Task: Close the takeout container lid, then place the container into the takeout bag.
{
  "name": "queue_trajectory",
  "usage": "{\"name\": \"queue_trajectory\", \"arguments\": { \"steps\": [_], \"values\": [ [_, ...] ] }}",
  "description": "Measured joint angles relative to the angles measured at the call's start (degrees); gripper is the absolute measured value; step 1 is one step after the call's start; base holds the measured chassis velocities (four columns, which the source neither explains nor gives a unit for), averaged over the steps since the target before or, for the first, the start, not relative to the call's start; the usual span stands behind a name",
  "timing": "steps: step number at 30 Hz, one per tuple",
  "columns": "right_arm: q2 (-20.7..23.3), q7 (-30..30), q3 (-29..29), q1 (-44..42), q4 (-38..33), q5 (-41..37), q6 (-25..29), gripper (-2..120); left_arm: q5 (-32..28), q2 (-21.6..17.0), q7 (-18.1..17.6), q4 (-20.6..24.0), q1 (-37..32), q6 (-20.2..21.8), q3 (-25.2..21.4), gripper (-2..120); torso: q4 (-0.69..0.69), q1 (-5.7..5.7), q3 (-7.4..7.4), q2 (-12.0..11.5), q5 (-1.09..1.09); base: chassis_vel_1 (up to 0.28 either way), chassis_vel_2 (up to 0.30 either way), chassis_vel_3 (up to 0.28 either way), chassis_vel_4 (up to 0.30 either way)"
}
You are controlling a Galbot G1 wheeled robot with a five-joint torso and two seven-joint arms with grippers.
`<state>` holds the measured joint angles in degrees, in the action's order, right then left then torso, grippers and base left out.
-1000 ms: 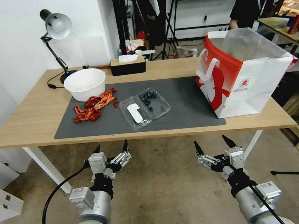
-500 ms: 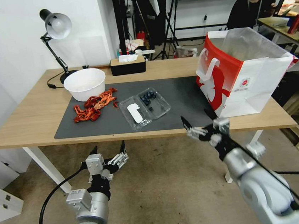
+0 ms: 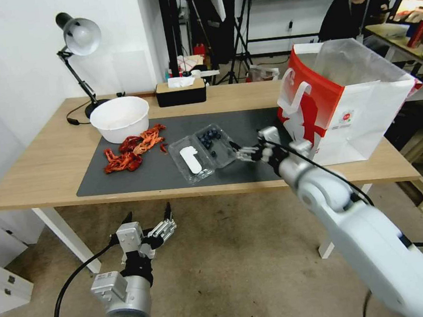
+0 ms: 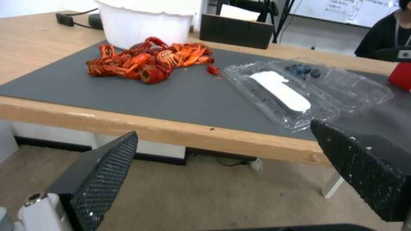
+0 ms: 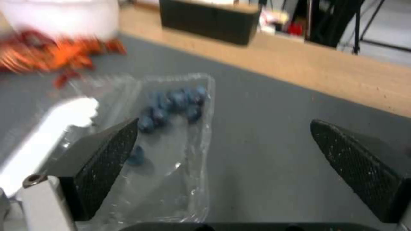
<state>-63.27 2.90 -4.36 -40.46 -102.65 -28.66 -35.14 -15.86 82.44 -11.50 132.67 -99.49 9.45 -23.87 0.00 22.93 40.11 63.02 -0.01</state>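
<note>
takeout bag (image 3: 352, 108): upright on table's right end, mouth open
takeout container (image 3: 205, 152): lying open on the grey mat (image 3: 250, 144), blueberries in tray half
lid (image 3: 189, 160): flat, label up, hinged beside tray
right gripper (image 3: 243, 152): fingers apart, over mat just beside tray's edge
left gripper (image 3: 147, 219): fingers apart, low, in front of table

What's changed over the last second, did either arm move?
The right tool rose from below the table edge and reached over the mat to the open takeout container, jaws open, holding nothing. The left tool sank slightly. Container, lid and takeout bag stayed put.
</note>
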Motion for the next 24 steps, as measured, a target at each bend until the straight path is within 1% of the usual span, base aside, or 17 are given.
{"name": "queue_trajectory", "arguments": {
  "steps": [1, 2, 4, 5, 8, 11, 12, 17, 24],
  "values": [
    [-0.2, 0.5, 1.1, 1.5, 0.7, 0.2, -2.0, 100, -0.1, 0.0, 0.0, -0.1, 0.0, -0.1, 0.0, 100, 0.00, 0.00, 0.00, 0.0, -0.02, 0.000, 0.000, 0.000, 0.000],
    [-0.2, 0.5, 1.1, 1.5, 0.7, 0.2, -2.0, 100, -0.1, 0.0, 0.0, -0.1, 0.0, -0.1, 0.0, 100, 0.00, 0.00, 0.00, 0.0, -0.02, 0.000, 0.000, 0.000, 0.000],
    [-0.3, 1.6, 3.4, 4.3, 1.8, 0.7, -5.9, 100, -0.3, 0.0, 0.0, -0.3, 0.1, -0.1, -0.1, 100, 0.00, 0.00, 0.00, 0.0, 0.00, 0.000, 0.000, 0.000, 0.000],
    [-0.3, 1.7, 3.7, 4.6, 2.0, 0.7, -6.2, 100, -0.4, 0.0, 0.0, -0.3, 0.1, -0.1, -0.1, 100, 0.00, 0.00, 0.00, 0.0, 0.00, 0.000, 0.000, 0.000, 0.000],
    [-0.2, 1.7, 4.1, 5.0, 2.2, 0.6, -6.6, 100, -0.4, 0.0, 0.0, -0.3, 0.1, -0.1, -0.1, 100, 0.00, 0.00, 0.00, 0.0, 0.00, 0.000, 0.000, 0.000, 0.000],
    [0.2, 1.6, 5.8, 6.3, 3.8, 0.2, -7.4, 100, -0.6, -0.1, 0.0, -0.5, 0.3, -0.1, -0.1, 100, 0.00, -0.01, -0.01, 0.0, 0.01, 0.000, 0.000, 0.000, 0.000],
    [0.5, 0.9, 6.7, 6.9, 4.9, -0.5, -7.5, 100, -0.7, -0.1, 0.0, -0.7, 0.4, -0.1, 0.0, 100, -0.03, -0.01, 0.00, 0.0, 0.02, 0.000, 0.000, 0.000, 0.000],
    [0.9, -1.6, 8.3, 8.2, 8.2, -3.1, -7.4, 100, -1.2, -0.6, 0.0, -1.1, 0.6, 0.0, -0.1, 100, -0.01, -0.01, -0.01, 0.0, 0.01, 0.000, 0.000, 0.000, 0.000],
    [0.8, -1.3, 9.2, 9.1, 9.9, -2.4, -7.1, 100, -1.6, -1.0, -0.1, -1.7, 1.1, 0.0, -0.1, 100, -0.01, -0.01, -0.01, 0.0, 0.01, 0.000, 0.000, 0.000, 0.000]
  ]
}}
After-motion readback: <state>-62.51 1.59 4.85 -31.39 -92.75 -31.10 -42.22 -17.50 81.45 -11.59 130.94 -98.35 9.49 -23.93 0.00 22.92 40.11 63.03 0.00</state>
